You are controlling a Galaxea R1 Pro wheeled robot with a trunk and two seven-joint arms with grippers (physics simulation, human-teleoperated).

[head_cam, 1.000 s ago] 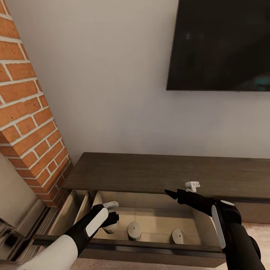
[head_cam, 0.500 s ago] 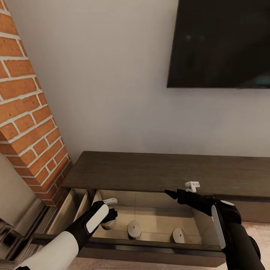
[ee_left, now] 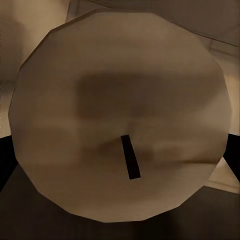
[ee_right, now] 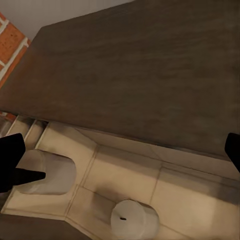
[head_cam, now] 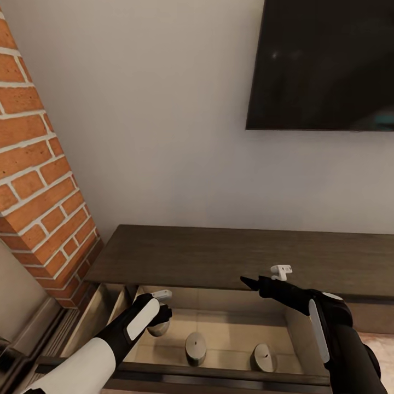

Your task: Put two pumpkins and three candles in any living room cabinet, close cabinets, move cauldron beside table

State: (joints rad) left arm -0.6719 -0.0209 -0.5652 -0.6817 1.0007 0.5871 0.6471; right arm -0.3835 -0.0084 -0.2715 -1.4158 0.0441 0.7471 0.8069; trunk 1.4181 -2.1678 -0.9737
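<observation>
Cabinet (head_cam: 219, 254) drawer (head_cam: 230, 328) pulled open, pale inside. Two candles (head_cam: 195, 348) upright on drawer floor, wicks up, side by side, apart. Third candle (head_cam: 158, 328) upright at drawer's left end, left pincer (head_cam: 162, 311) clamped on it from above. Right pincer (head_cam: 262, 282) hovers over drawer's back edge, fingers spread wide, gripping nothing. Dark TV (head_cam: 323, 65) on wall above.

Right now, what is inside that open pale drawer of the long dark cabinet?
Three stubby beige-grey candles: two standing free, a third under the left tool, partly covered by it. The pale drawer's front strip is hidden behind its dark front panel.
</observation>
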